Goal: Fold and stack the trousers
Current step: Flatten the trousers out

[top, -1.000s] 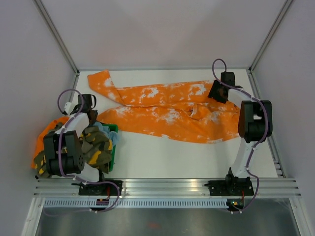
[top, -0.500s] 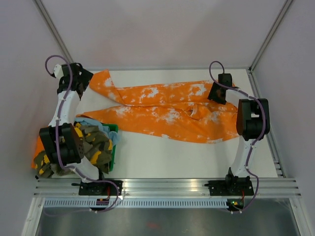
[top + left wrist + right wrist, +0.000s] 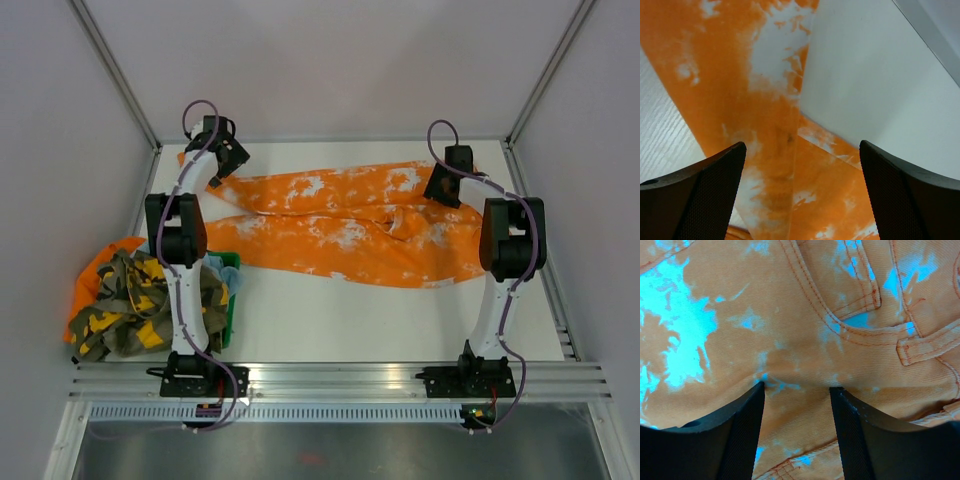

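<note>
Early stage: trousers [image 3: 340, 225] lie spread flat on desk [image 3: 400, 320], no fold made, nothing stacked. L jaws wide open & empty, leg end just below them. R jaws part-open w/ waist cloth between them; can't tell if gripped. All folds + stacking left.

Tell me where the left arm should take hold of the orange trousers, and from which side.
Probably the far leg's end, from straight above: the trousers lie flat with legs stretched left, and the open left gripper hangs right over that end. Pinch up its edge with the fingers.
</note>
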`<state>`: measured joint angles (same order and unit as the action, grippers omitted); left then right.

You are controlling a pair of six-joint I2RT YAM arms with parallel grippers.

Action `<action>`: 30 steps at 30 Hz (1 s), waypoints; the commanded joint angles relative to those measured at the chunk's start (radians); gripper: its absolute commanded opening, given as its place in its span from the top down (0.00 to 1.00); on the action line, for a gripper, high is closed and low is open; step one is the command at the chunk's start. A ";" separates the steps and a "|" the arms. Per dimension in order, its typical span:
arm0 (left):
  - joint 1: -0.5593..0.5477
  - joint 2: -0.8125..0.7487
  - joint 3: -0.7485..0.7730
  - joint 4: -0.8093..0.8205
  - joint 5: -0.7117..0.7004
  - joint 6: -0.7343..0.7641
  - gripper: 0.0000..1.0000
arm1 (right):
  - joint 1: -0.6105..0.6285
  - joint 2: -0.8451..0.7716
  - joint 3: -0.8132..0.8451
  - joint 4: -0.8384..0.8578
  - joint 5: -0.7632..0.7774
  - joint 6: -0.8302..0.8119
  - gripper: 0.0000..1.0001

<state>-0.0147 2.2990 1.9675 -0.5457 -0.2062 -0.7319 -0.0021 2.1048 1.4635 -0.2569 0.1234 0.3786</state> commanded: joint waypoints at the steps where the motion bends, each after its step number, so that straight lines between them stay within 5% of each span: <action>1: -0.031 0.031 0.128 -0.105 -0.125 0.104 0.00 | -0.013 -0.023 -0.052 0.015 -0.047 0.009 0.38; 11: -0.060 0.135 0.220 -0.221 -0.295 0.216 0.02 | -0.013 -0.065 -0.147 0.053 -0.065 0.011 0.38; 17: -0.064 0.180 0.284 -0.220 -0.165 0.278 0.03 | -0.013 -0.061 -0.144 0.036 -0.080 0.008 0.38; 22: -0.068 0.324 0.511 -0.401 -0.164 0.289 0.08 | -0.013 -0.080 -0.146 0.027 -0.079 0.006 0.38; 26: -0.041 0.321 0.482 -0.434 -0.141 0.240 0.09 | -0.013 -0.092 -0.152 0.033 -0.080 0.011 0.38; 30: -0.001 0.321 0.458 -0.451 -0.073 0.215 0.26 | -0.013 -0.094 -0.161 0.036 -0.087 0.011 0.38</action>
<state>-0.0536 2.6083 2.4275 -0.9287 -0.3351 -0.4999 -0.0158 2.0335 1.3327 -0.1513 0.0589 0.3782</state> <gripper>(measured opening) 0.774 0.619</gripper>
